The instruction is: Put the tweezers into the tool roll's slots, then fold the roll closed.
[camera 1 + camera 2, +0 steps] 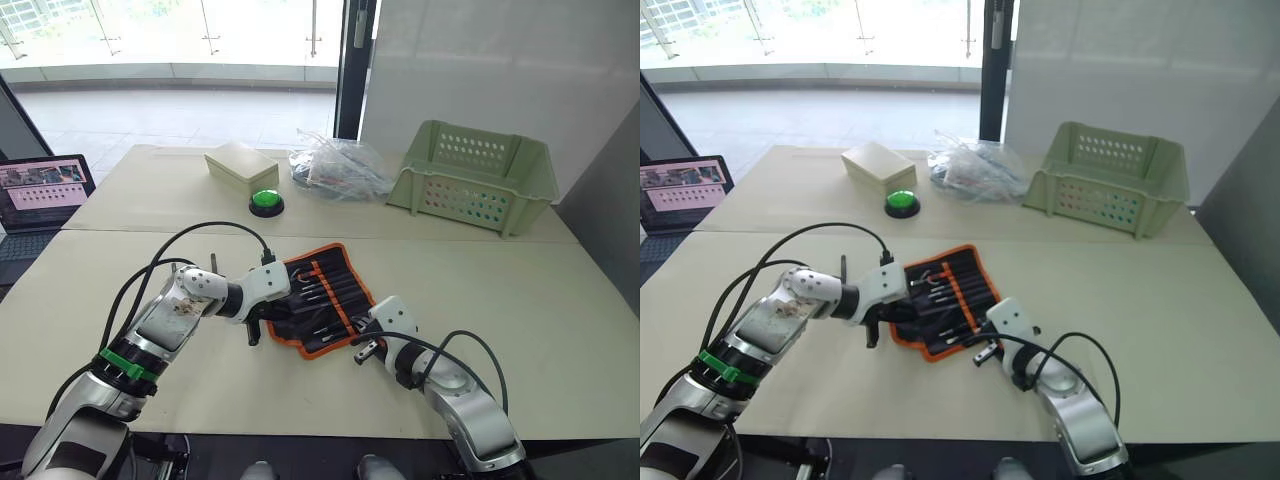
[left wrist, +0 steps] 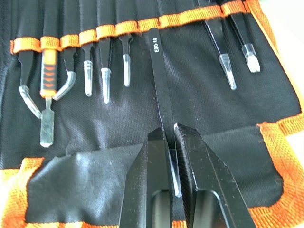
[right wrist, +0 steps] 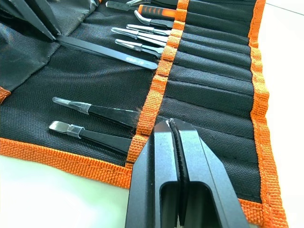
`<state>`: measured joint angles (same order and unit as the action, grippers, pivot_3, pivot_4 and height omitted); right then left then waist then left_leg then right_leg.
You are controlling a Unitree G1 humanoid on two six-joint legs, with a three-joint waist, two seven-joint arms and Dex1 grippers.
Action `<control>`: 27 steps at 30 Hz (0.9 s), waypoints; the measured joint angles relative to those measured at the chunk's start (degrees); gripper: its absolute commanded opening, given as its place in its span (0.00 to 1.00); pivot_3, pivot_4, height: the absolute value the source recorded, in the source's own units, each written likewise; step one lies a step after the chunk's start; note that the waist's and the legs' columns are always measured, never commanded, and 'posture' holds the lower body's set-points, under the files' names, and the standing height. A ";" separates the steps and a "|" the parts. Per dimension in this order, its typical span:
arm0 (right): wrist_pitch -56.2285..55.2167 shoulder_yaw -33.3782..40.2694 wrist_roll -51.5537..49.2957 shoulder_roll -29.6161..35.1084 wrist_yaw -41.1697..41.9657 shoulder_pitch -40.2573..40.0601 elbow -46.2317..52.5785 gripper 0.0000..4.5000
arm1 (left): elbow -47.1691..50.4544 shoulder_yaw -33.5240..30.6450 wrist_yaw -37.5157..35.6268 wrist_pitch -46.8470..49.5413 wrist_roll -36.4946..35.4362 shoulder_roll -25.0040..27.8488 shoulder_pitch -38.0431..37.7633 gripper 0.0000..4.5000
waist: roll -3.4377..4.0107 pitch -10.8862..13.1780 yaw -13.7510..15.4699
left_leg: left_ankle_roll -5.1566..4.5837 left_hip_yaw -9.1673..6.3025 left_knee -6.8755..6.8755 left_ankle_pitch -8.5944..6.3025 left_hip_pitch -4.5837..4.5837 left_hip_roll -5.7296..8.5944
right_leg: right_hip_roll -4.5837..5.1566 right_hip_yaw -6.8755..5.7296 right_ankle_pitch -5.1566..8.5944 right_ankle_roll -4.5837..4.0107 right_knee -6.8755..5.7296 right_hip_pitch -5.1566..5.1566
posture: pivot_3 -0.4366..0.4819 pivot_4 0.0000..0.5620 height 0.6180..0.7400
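Lying open near desk's front edge: flat black woven tool roll (image 1: 322, 295), orange webbing trim. Left wrist view: left gripper (image 2: 170, 135) pinching slim matte-black tweezers (image 2: 160, 78), blunt end at orange strip of slots (image 2: 118, 29). Right wrist view: right gripper (image 3: 172, 126) pressed together over roll's ribbed pockets.

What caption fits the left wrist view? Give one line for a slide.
Left gripper shut on a black tweezer, its blunt end at the tool roll's slots.

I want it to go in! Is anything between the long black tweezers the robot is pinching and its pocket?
Nothing visible: the thin black tweezers in the left gripper point straight at a free slot in the orange-trimmed black fabric roll.
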<state>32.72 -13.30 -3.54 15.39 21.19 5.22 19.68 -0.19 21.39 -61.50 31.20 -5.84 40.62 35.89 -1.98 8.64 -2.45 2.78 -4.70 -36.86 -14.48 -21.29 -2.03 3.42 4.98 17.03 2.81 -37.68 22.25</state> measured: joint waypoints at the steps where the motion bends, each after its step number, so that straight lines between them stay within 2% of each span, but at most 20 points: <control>1: 0.01 -0.01 0.00 0.00 0.00 0.00 0.01 0.00 | 0.00 0.00 -0.14 0.00 0.01 0.06 0.00 0.01 | 0.00 0.00 0.00 | 0.00 0.00 0.00 0.00 0.00 0.00 | 0.00 0.00 0.00 0.00 0.00 0.00 | 0.48 0.27 0.78; 14: 0.01 -0.01 0.00 -0.11 -0.22 -0.18 0.13 0.00 | -0.36 -0.02 -0.81 0.43 1.52 0.82 0.06 0.01 | 0.00 0.00 0.01 | 0.00 0.00 -0.01 0.00 0.00 0.00 | 0.00 0.00 0.00 0.00 -0.03 0.00 | 0.48 0.27 0.78; 27: 0.03 -0.20 0.00 -0.47 -0.34 -0.11 -0.05 0.00 | -3.36 1.62 -2.02 0.35 4.40 -2.01 3.69 0.01 | 0.00 0.00 0.01 | 0.00 0.00 -0.06 0.00 0.01 0.01 | 0.00 0.00 0.00 0.00 -0.09 0.00 | 0.48 0.27 0.78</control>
<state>32.75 -13.50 -3.54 14.91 20.85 5.11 19.63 -3.55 23.02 -63.51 31.55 -1.44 38.60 39.58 -1.98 8.63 -2.44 2.78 -4.70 -36.91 -14.48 -21.28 -2.02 3.42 4.98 17.03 2.81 -37.77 22.25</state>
